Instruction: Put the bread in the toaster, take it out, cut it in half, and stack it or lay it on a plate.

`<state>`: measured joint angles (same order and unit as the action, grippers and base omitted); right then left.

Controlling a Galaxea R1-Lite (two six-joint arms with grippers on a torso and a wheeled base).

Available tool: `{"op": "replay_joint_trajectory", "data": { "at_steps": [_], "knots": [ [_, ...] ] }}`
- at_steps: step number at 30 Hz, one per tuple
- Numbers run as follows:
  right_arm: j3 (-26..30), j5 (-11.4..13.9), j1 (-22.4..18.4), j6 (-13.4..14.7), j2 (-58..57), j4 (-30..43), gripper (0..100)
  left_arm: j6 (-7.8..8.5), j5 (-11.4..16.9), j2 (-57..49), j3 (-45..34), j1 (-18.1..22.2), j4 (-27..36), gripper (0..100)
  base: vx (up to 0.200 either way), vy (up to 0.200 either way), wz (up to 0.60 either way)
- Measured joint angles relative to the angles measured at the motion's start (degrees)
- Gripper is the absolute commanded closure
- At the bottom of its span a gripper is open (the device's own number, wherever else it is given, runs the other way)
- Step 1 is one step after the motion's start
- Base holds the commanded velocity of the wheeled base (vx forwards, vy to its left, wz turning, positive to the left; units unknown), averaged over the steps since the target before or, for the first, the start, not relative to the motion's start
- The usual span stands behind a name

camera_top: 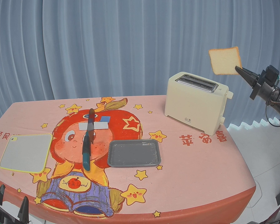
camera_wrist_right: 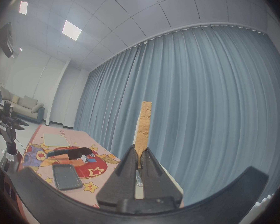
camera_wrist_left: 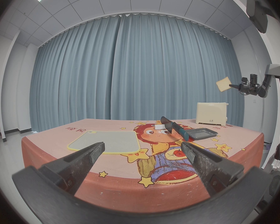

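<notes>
Two hands, well apart. The right hand point(camera_top: 238, 68) comes in from the right edge of the head view on a nearly level arm, its fingers pinched shut on a lower corner of the bread point(camera_top: 224, 60). The slice hangs in the air at upper right, above and just right of the toaster point(camera_top: 194, 101). The left hand point(camera_top: 13, 194) sits at the lower left corner, below the desk point(camera_top: 193, 171) edge, fingers spread wide and empty. On the desk, from the left: board point(camera_top: 26, 153), knife point(camera_top: 87, 140), tray point(camera_top: 133, 153).
</notes>
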<state>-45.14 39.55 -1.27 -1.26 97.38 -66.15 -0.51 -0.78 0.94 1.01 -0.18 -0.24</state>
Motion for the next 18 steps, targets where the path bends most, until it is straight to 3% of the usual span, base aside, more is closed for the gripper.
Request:
{"op": "replay_joint_trajectory", "data": {
  "at_steps": [6, 18],
  "knots": [
    [-5.2, 0.0, -0.7, -5.7, 2.9, 5.6, 100, 0.00, 0.0, 0.0, 0.0, 0.0, 0.0, 0, 0.000, 0.000, 0.00],
    [-9.6, 0.1, 0.2, -8.7, 5.5, 11.5, 100, 0.00, 0.0, 0.0, 0.0, 0.0, 0.0, 0, 0.000, 0.000, 0.00]
  ]
}}
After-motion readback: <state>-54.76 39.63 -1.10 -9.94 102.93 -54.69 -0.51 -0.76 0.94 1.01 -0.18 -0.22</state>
